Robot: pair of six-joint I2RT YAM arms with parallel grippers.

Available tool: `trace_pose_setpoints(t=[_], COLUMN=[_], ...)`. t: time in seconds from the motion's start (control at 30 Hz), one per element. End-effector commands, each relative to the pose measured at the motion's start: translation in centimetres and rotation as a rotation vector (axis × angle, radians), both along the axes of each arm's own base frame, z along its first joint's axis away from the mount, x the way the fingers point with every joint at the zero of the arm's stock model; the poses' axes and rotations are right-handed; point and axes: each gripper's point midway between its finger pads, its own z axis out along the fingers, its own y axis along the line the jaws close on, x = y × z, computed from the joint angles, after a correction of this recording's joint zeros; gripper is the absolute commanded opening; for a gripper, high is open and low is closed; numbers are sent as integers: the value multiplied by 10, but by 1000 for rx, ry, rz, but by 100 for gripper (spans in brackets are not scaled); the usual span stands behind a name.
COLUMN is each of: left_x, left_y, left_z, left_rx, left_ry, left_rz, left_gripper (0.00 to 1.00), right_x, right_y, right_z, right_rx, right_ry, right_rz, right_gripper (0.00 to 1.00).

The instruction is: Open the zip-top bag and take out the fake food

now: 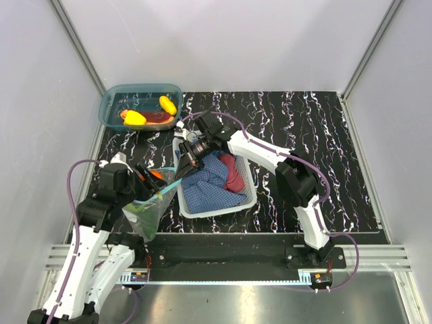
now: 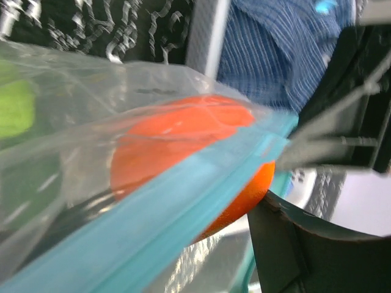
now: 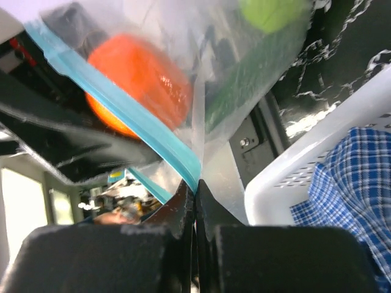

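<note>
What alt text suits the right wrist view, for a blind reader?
The right pincer grips the teal edge of a clear zip-top bag; through it show an orange fake fruit and a lime-green piece. Right: a white basket of blue checked cloth.

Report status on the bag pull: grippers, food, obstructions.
Right gripper shut on zip-top bag at teal strip. Left gripper looks clamped on orange piece at bag mouth. Green pieces inside. White basket alongside, not blocking.

White basket (image 1: 217,210) just beside zip-top bag (image 1: 150,212)

Marbled black table (image 1: 304,121): teal bin (image 1: 108,111), white basket (image 1: 250,190)
</note>
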Motion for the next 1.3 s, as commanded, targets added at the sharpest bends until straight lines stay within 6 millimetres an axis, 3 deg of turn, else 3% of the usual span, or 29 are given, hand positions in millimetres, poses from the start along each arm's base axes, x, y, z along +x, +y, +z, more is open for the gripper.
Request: trace_pose_setpoints(t=[0.0, 0.1, 0.2, 0.37, 0.4, 0.6, 0.73, 1.0, 1.13, 1.23, 1.27], left_x=[-17, -14, -9, -5, -4, 15, 47, 135, 175, 214, 232], left_y=[-19, -22, -30, -40, -40, -29, -19, -31, -22, -3, 1], left_z=[25, 42, 78, 119, 131, 161, 173, 202, 223, 221, 194], left_rx=[-72, -83, -95, -107, -111, -135, -196, -438, -437, -434, -418], left_ry=[-73, -163, -343, -521, -569, -660, -644, -657, -703, -660, -570], left_rz=[-135, -165, -236, -320, -317, -189, -28, 112, 181, 292, 335], left_gripper=[0, 0, 0, 0, 0, 0, 0, 0, 0, 0, 0], right_x=[26, 37, 39, 41, 40, 39, 37, 33, 30, 29, 29], right_y=[-15, -20, -21, -20, -20, -24, -25, -27, -25, -23, -22], right_z=[16, 17, 20, 30, 29, 22, 20, 18, 19, 17, 17], right_rx=[-50, -73, -82, -74, -75, -103, -106, -109, -96, -92, -90], right_ry=[-205, -254, -273, -286, -287, -277, -279, -252, -216, -186, -186], right_rz=[-93, -131, -127, -133, -130, -131, -129, -127, -127, -134, -136], right_gripper=[0, 0, 0, 0, 0, 0, 0, 0, 0, 0, 0])
